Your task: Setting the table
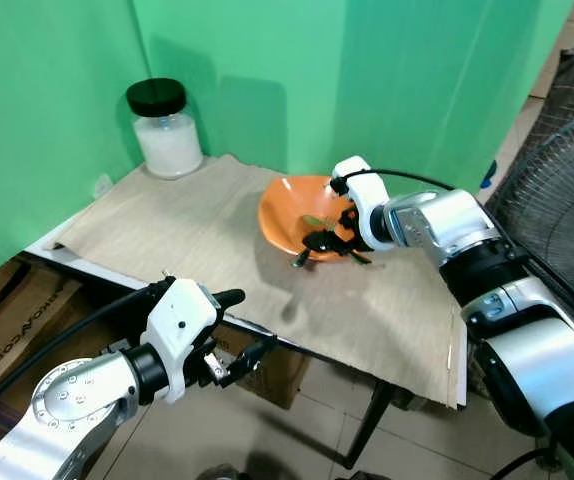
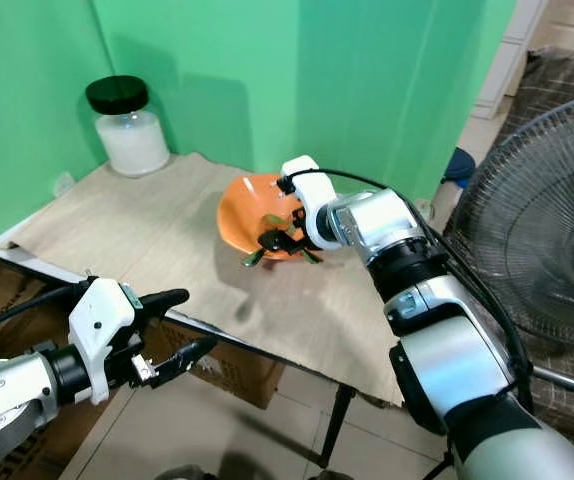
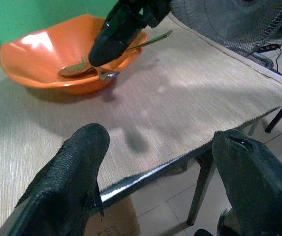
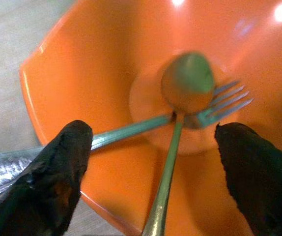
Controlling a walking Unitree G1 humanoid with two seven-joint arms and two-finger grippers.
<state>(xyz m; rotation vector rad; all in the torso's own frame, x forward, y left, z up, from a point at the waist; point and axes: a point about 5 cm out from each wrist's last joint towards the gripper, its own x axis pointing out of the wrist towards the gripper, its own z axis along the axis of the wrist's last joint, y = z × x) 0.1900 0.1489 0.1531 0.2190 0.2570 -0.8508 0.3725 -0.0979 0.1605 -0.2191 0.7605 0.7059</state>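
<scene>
Item: orange bowl (image 1: 292,215), on the table's placemat (image 1: 197,240) toward its back right part, holding a spoon (image 4: 180,108) and a fork (image 4: 214,110) whose heads meet at the bowl's centre and whose handles run out over the rim on the side nearest our right gripper (image 4: 151,162). We note that gripper at the rim, fingers spread, only the spoon's handle lying between them; the spoon's long axis points almost straight back at the wrist. Our left gripper (image 1: 229,330) hangs off the table's front edge, fingers apart, holding nothing, well apart from the bowl. We judge the right arm nearer. Jar (image 1: 167,130): back left corner.
</scene>
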